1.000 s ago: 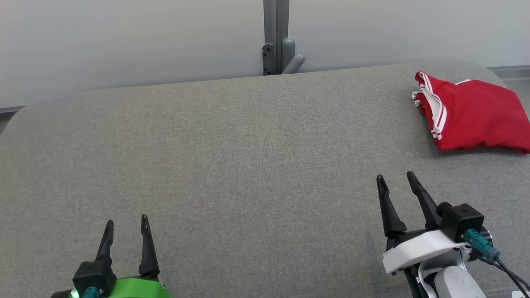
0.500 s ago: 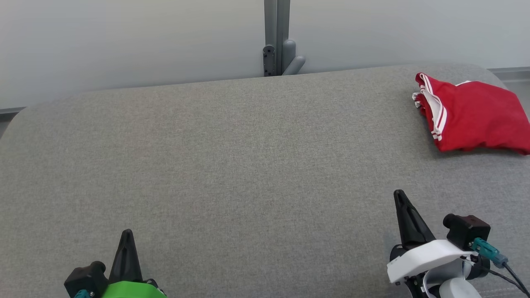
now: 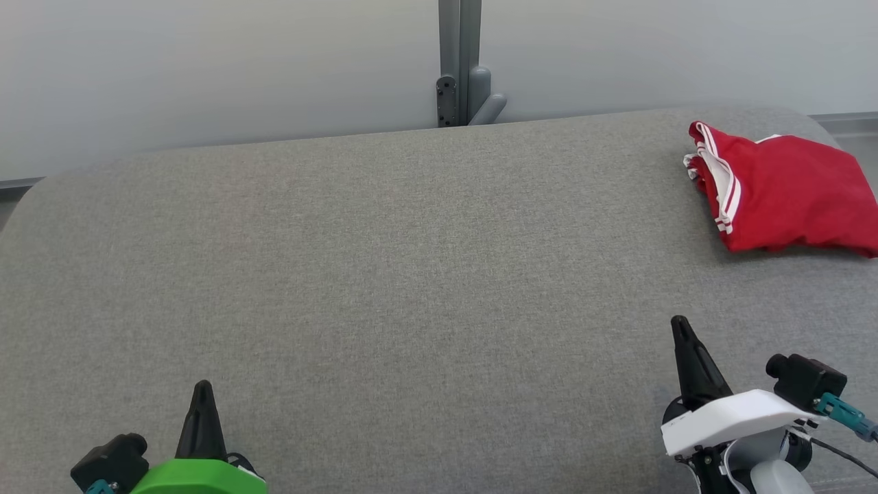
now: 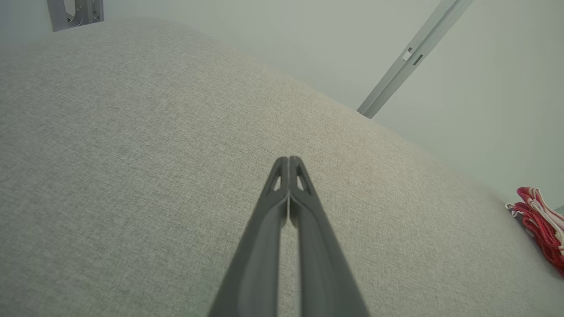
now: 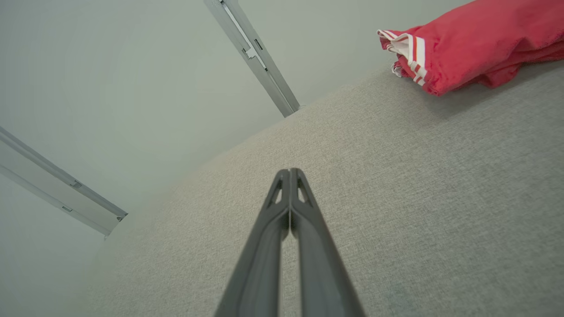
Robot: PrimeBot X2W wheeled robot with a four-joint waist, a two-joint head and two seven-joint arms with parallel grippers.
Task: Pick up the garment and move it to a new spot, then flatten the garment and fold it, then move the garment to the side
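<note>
Grey fabric tabletop (image 3: 411,274) against a pale wall, nothing in your grasp.
Your left gripper (image 3: 202,394) hovers at the near edge, its fingers pinched together on nothing. Ahead of it and to its right, a grey post (image 3: 461,62) rises behind the table. Your right gripper (image 3: 681,333) is likewise closed and empty. The red garment (image 3: 782,195) with white stripes lies folded well ahead of it, slightly to its right, touching neither hand.

Head view downward; wrist views low over shared surface (image 3: 411,274)

Garment (image 3: 778,192) on table's (image 3: 384,274) far-right corner
</note>
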